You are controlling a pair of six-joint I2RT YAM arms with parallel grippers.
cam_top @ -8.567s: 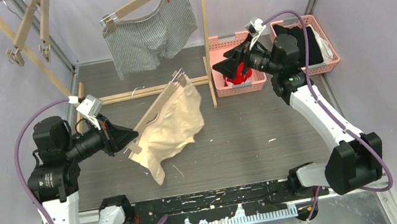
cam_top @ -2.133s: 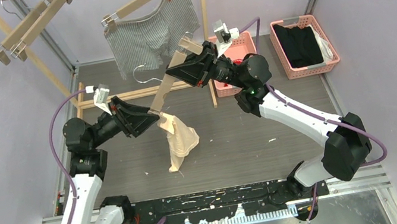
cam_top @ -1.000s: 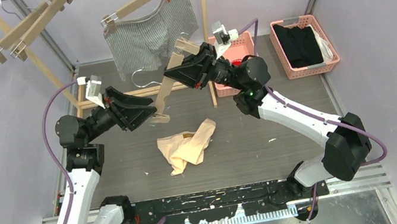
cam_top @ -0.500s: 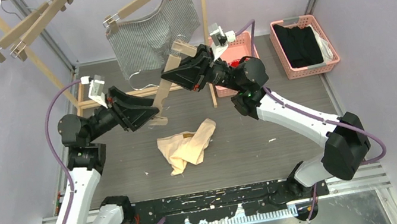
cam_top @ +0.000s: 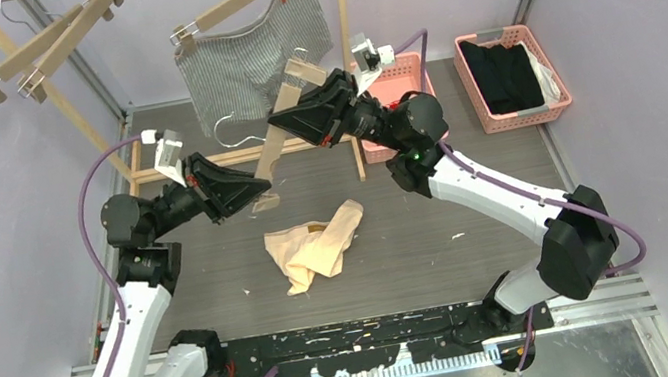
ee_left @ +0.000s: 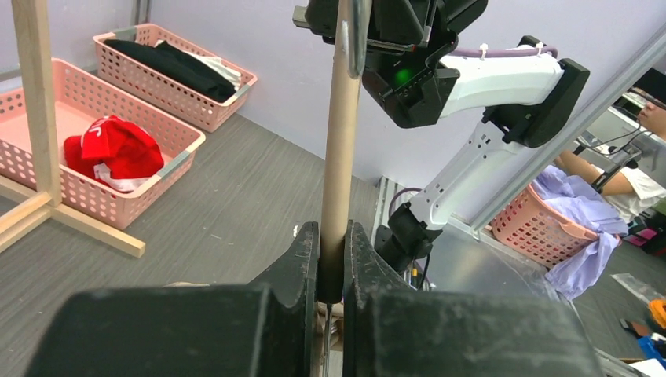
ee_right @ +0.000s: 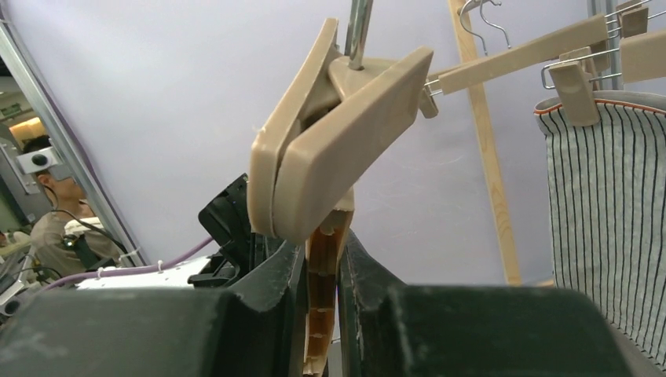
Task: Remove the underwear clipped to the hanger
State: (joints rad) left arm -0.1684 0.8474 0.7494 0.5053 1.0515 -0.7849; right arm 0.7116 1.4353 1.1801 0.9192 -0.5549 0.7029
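Grey surface (cam_top: 481, 250). At the back, the pinstriped boxer briefs (cam_top: 248, 55) hang clipped to the upper hanger (cam_top: 240, 1). The beige underwear (cam_top: 317, 244) lies crumpled on the surface, free of any clip, near and below the left pincer (cam_top: 257, 193) and farther from the right pincer (cam_top: 287, 121). Both pincers are clenched on the bare wooden hanger (cam_top: 277, 142), the left at its lower end and the right just below its upper clip. The red piece (ee_left: 116, 149) rests in a pink basket (ee_left: 102, 206).
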